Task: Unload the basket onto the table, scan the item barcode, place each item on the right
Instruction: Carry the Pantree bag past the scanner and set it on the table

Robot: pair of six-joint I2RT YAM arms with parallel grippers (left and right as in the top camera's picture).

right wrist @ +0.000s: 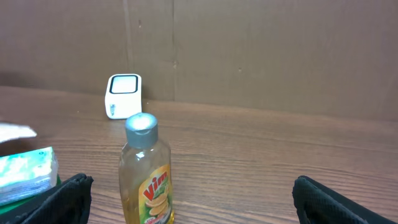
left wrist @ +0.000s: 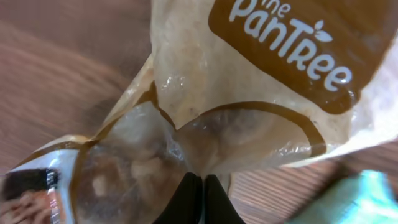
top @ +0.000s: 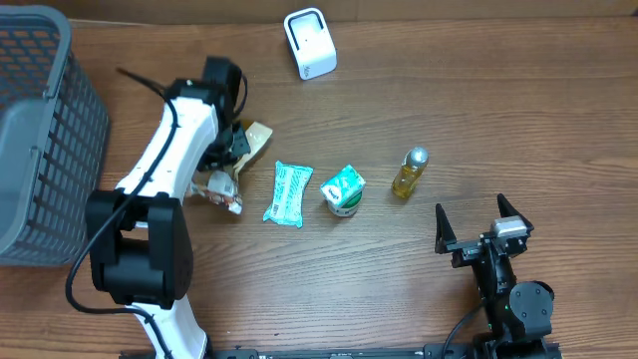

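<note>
1. Found the left gripper [left wrist: 198,186] pinched fully together on the clear film of the snack bag [top: 257,140].
2. Located the bag at the left of the table [top: 518,110], partly under the left arm, well apart from the white scanner [top: 310,43] at the far edge.
3. Recorded the right gripper [top: 471,209] spread wide, holding nothing, near the upright yellow bottle [top: 410,172].
4. Logged a green packet [top: 287,192] and a green carton [top: 343,189] side by side between bag and bottle.
5. Logged a grey basket [top: 40,130] at the left edge.
</note>
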